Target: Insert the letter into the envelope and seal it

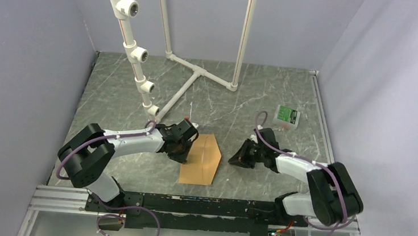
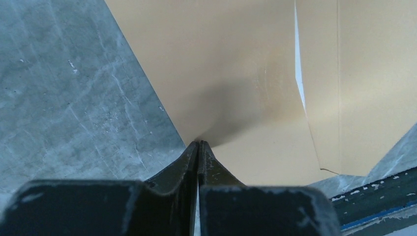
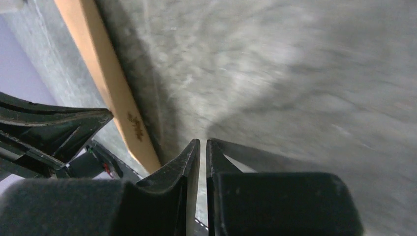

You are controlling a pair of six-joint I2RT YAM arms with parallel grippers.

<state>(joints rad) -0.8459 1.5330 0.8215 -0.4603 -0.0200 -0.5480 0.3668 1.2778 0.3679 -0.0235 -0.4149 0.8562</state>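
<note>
Envelope [image 1: 200, 162]: the brown one, lying flat on the table [image 1: 266, 94] in the middle between my two arms, long side running away from me.
Flap [image 1: 218, 156]: the pointed bit sticks out toward the right arm, flat and open, so nothing's sealed.
Letter: I can't spot a loose pink sheet anywhere. The left wrist cam shows a thin white sliver [image 2: 298, 73] along the envelope's mouth, so I reckon it's tucked inside. That's a guess though, since the strip is too skinny to be sure.
Done so far: insertion looks finished, going by the above.
Left to do: fold the flap over and press it down, which is the whole sealing half.
Left gripper [image 2: 198, 145]: clenched, fingers pressed flat together, tips right at the envelope's left edge. It might be nipping the paper or just touching it, I can't tell from here.
Left arm pose: reaching forward and in toward the middle, wrist low over the table, pointing across the envelope.
Right gripper [image 3: 203, 144]: pinched almost fully together with only a hairline between the fingers, nothing in them.
Right arm pose: elbow out wide, forearm swung inward, tips down near the table just beside the flap's point, not on the paper. Its cam is pretty smeared.
</note>
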